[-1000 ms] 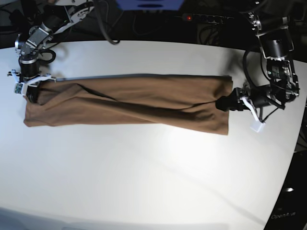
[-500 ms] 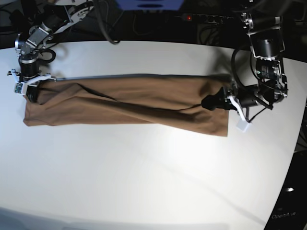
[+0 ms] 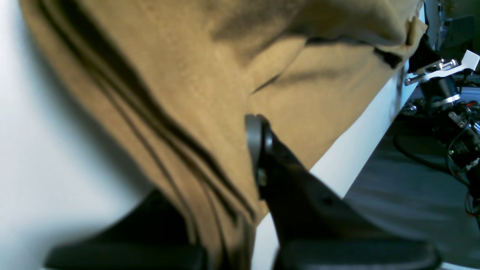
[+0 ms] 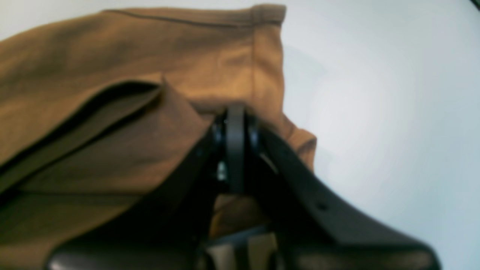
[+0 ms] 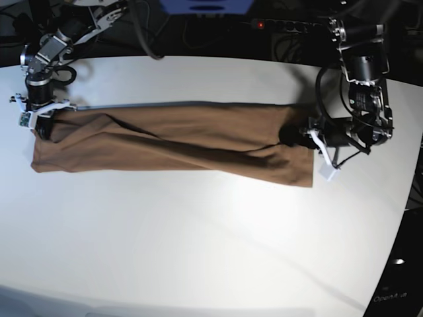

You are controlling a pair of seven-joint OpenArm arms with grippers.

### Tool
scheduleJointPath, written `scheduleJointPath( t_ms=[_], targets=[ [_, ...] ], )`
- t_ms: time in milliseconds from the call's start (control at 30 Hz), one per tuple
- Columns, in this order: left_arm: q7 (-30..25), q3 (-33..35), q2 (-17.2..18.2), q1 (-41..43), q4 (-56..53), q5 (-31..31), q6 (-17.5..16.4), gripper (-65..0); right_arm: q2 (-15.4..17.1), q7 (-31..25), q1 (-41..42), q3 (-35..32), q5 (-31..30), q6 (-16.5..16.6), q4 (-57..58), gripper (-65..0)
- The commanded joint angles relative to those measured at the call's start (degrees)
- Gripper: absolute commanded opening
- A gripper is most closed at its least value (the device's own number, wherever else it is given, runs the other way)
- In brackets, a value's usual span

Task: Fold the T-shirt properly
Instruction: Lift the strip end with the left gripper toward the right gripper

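The brown T-shirt (image 5: 178, 142) lies as a long folded band across the white table, left to right in the base view. At its right end my left gripper (image 5: 291, 137) is shut on the cloth. The left wrist view shows the T-shirt (image 3: 187, 75) bunched into pleats between the dark fingers (image 3: 258, 150) of the left gripper (image 3: 225, 210). My right gripper (image 5: 43, 125) pinches the shirt's left end near the upper corner. In the right wrist view that right gripper (image 4: 234, 150) is shut on a hemmed edge of the T-shirt (image 4: 112, 112).
The white table (image 5: 198, 251) stretches wide in front of the shirt. Its curved edge runs down close behind the left arm (image 5: 363, 79). A power strip (image 5: 277, 25) and cables lie beyond the far edge.
My left gripper has moved left onto the shirt's right end and closed on the cloth. The right gripper has held the left end without moving.
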State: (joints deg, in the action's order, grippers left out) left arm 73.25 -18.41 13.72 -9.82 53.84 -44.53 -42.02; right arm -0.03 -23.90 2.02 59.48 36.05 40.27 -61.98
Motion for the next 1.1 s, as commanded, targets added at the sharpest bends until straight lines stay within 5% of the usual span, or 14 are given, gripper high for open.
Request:
scheduleJointPath(
  t_ms=[0,433,867,1067],
  targets=[
    [4.8,0.7,-2.1,1.3,-1.1,8.6,2.0,-61.8,0.1,4.4,-0.7,0.1,2.9,-0.3,0.0,-64.1],
    [5.4,1.4,-8.6,-1.8,5.8,8.8,2.0,-61.8,0.1,4.4,-0.6,0.1,2.9,-0.3,0.0,-64.3],
    [6.7,1.7,-5.1,-3.6,25.5,9.1,2.0,-61.8,0.1,4.4,-0.7,0.1,2.9,-0.3,0.0,-64.3],
    [6.7,10.3,-4.0,-4.8,27.7,9.1,2.0,-61.9,0.1,4.4,-0.8,0.1,2.9,-0.3,0.0,-64.3]
  ],
)
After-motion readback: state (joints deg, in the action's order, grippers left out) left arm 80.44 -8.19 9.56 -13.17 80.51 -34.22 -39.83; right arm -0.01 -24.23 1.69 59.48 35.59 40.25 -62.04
